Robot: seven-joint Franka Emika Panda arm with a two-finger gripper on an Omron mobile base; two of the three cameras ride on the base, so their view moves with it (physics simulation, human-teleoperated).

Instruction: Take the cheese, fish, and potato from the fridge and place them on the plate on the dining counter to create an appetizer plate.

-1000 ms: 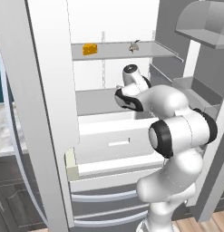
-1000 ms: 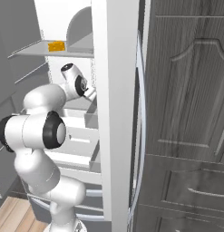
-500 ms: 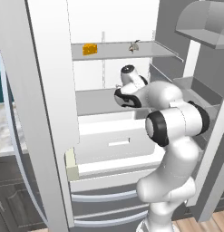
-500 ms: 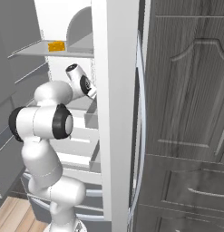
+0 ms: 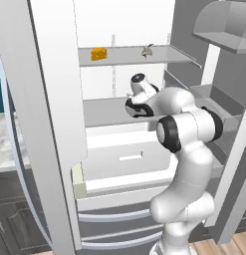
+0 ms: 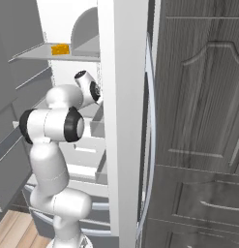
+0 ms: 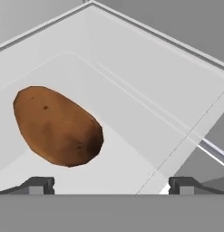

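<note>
Brown oval potato (image 7: 57,126) lies on its side on the white floor of a white fridge drawer, left of centre in the hand view, just above the left fingertip (image 7: 37,185) in that picture. End effector (image 7: 109,186) sits with fingers spread wide apart, nothing between them, potato not gripped.

Small orange-yellow cheese block with holes (image 5: 98,54) sits on the upper grey shelf (image 5: 124,56) of the tall white French-door fridge (image 5: 55,99); also seen from the right base view (image 6: 60,49). Thin silvery-grey fish (image 5: 147,50) is on the same shelf, right of the cheese, well apart from it.

White arm (image 5: 186,149) reaches into the fridge interior below that shelf, wrist over the pulled-out white drawer (image 5: 129,159). Marble-topped counter (image 5: 7,144) edge shows at far left beyond the open door.
</note>
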